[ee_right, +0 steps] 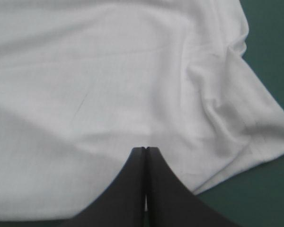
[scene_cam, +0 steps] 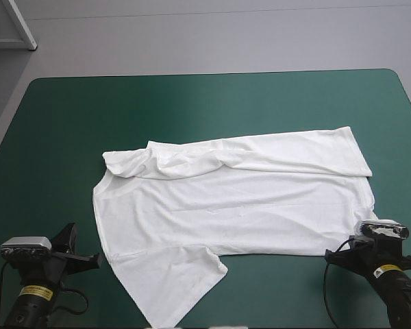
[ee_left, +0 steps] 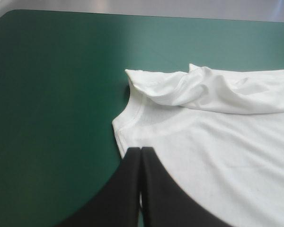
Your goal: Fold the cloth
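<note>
T-shirt [scene_cam: 246, 199] spans mid-table; bare teal-green cover [scene_cam: 192, 103] toward far edge

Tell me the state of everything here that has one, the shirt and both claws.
T-shirt: spread flat on the teal-green cover, far edge folded over, near sleeve sticking out.
Left claw: shut, by the collar end.
Right claw: shut, over the hem corner.
</note>
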